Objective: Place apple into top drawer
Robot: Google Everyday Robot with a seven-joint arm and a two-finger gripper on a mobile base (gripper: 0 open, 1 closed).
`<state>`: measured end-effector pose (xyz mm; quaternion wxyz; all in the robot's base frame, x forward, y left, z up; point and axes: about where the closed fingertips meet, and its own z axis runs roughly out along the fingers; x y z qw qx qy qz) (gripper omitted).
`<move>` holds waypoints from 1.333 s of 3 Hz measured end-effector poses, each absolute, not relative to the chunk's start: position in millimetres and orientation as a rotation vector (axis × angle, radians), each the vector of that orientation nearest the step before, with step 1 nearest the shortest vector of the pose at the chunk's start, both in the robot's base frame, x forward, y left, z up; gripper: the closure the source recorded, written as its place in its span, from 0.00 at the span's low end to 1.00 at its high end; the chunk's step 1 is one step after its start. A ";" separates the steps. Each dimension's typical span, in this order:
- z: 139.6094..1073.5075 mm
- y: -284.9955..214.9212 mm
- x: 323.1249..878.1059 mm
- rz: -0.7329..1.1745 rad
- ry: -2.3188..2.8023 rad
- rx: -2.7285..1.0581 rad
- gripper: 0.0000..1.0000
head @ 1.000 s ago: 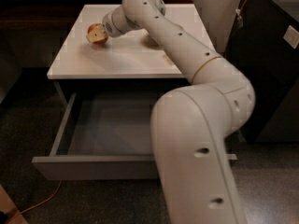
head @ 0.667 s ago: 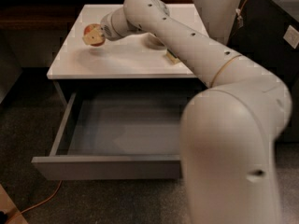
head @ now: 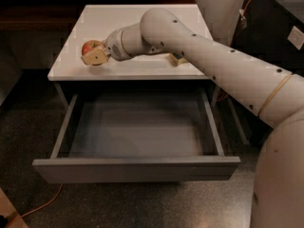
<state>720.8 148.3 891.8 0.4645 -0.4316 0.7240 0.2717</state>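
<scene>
Hand [head: 93, 52]: clenched on the apple [head: 88, 45], at the tabletop's [head: 142, 23] left front part.
Change: hand and apple are nearer the front edge than a second ago; carry toward the drawer judged begun.
Drawer: top drawer [head: 137, 167] pulled out below; apple not yet inside.
Count: one apple, one hand, one open drawer, one small beige item [head: 176, 58] on the tabletop.

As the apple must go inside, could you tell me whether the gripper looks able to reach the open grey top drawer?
Probably yes. The gripper, holding the small round red apple over the white tabletop, is just behind the pulled-out grey top drawer; nothing stands between.
</scene>
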 end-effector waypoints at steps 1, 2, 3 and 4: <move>885.7 141.3 690.2 0.725 1.735 -1.151 1.00; 879.2 135.8 667.6 0.773 1.686 -1.267 1.00; 875.2 136.2 660.0 0.780 1.675 -1.313 1.00; 875.1 136.3 660.0 0.780 1.675 -1.313 1.00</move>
